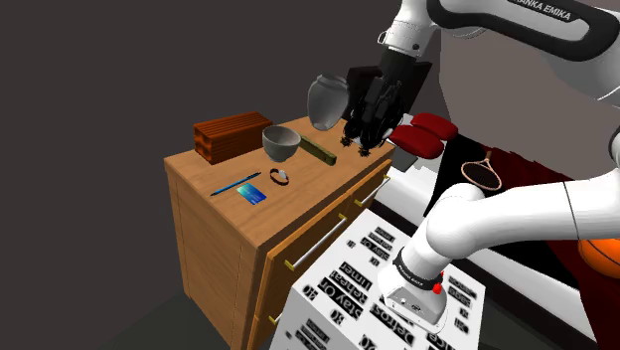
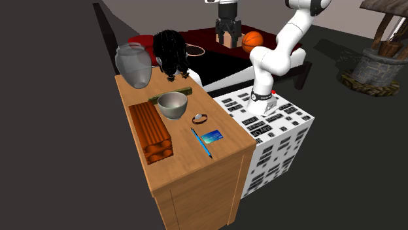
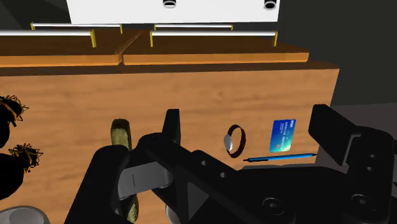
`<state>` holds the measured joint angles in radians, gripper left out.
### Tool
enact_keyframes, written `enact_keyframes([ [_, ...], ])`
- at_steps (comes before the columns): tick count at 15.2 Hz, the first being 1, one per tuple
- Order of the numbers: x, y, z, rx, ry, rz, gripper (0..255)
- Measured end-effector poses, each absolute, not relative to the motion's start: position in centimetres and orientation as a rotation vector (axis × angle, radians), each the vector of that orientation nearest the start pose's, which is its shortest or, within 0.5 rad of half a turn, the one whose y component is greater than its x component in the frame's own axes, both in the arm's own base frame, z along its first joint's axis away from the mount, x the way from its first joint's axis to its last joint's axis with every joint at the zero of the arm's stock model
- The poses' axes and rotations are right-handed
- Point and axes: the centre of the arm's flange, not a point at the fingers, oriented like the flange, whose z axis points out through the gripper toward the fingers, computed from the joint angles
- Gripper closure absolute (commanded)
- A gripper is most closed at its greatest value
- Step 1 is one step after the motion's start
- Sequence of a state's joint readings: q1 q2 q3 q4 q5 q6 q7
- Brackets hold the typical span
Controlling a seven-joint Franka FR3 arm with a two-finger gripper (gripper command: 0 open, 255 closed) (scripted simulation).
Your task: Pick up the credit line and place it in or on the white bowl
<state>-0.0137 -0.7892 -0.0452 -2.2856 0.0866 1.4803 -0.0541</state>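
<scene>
The credit card (image 1: 252, 194) is a small blue card lying flat near the front of the wooden dresser top (image 1: 204, 169), beside a blue pen (image 1: 235, 185). It also shows as the blue card (image 2: 211, 137) and, past the fingers, as the card (image 3: 283, 135). The grey-white bowl (image 1: 281, 142) stands upright mid-dresser, also seen as the bowl (image 2: 172, 104). My black gripper (image 1: 371, 114) hangs high over the dresser, well away from the card and the bowl. The gripper (image 2: 227, 36) is open, and in the wrist view the gripper (image 3: 248, 122) holds nothing.
On the dresser: a grey vase (image 2: 133, 65), a black spiky object (image 2: 171, 52), a reddish ribbed block (image 2: 152, 127), a green-brown stick (image 2: 169, 97) and a small ring (image 2: 199, 118) between bowl and card. The patterned stand (image 2: 274, 124) adjoins the dresser. A basketball (image 2: 252, 40) lies behind.
</scene>
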Motion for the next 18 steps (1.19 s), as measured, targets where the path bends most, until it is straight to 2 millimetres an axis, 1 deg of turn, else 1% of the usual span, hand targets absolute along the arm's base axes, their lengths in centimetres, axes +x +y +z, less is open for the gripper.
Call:
enact_keyframes([
  [1,29.7,-1.3,61.7,-3.022,-0.024,0.016,0],
  [2,29.9,-0.8,61.4,-3.025,-0.023,0.013,0],
  [5,31.5,0.9,59.4,-3.038,-0.018,-0.006,0],
  [9,33.9,4.5,56.0,-3.058,-0.008,-0.036,0],
  [14,37.8,8.2,51.9,-3.083,0.004,-0.077,0],
  [16,38.7,9.8,50.4,-3.093,0.009,-0.094,0],
  [18,40.1,11.6,48.7,-3.102,0.014,-0.110,0],
])
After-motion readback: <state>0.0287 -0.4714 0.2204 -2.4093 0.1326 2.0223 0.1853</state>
